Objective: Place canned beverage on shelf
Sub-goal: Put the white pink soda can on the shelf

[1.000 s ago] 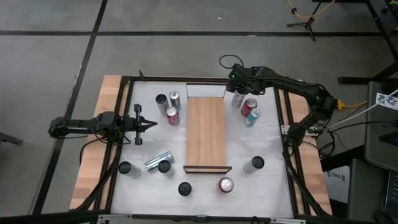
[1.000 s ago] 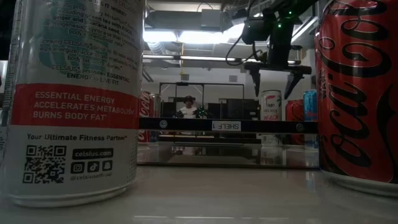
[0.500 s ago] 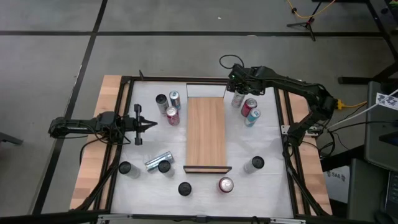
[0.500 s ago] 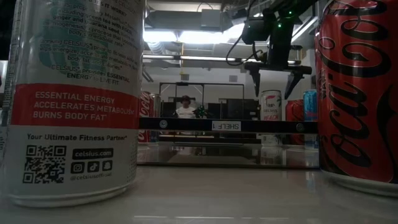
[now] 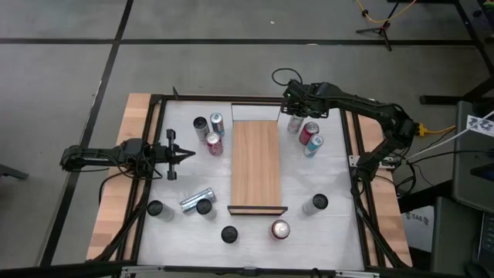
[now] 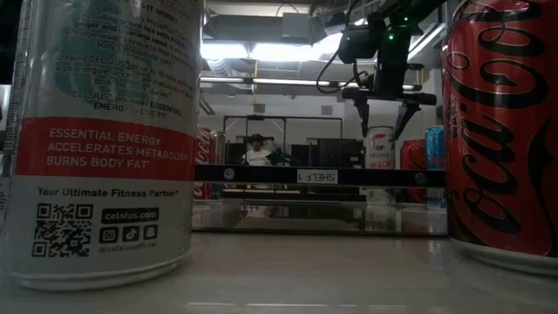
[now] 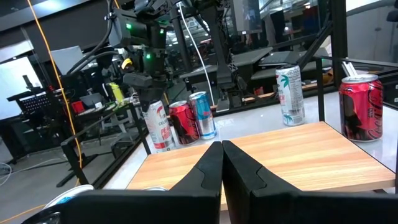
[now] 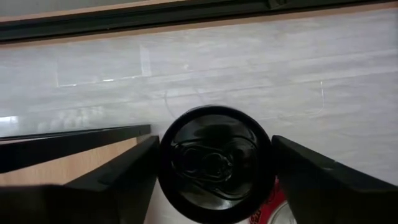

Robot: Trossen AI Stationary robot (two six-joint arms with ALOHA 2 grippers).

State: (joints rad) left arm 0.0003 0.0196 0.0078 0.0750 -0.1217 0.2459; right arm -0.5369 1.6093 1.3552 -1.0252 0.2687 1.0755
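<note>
The right gripper [image 5: 296,116] stands over a black-topped can [image 8: 214,163] near the far end of the table [image 5: 332,174], just beside the far right corner of the shelf [image 5: 256,166]; seen from its own wrist, one finger [image 8: 118,177] sits on each side of the can's top, both close to the rim, jaws part-way open; whether they touch the wall yet cannot be told, and nothing is lifted.

The left gripper [image 5: 187,155] waits at the left side of the table, pointing toward the shelf, fingers [image 7: 211,165] pressed together and holding nothing.

The shelf lies lengthwise down the middle, bare of cans; a red can [image 5: 309,132] and a blue can [image 5: 312,147] stand just beside the one under the gripper, so there is little room on that side.

Judgement on handling: a smooth, rigid metal cylinder; thin-walled, so a hard squeeze may dent it; slippery if the grip is light; likely fairly heavy if still sealed, which cannot be told here; tall for its base, so it could tip when set down. Best taken across the upper body just below the rim, fingers square to the wall, kept upright.
</note>
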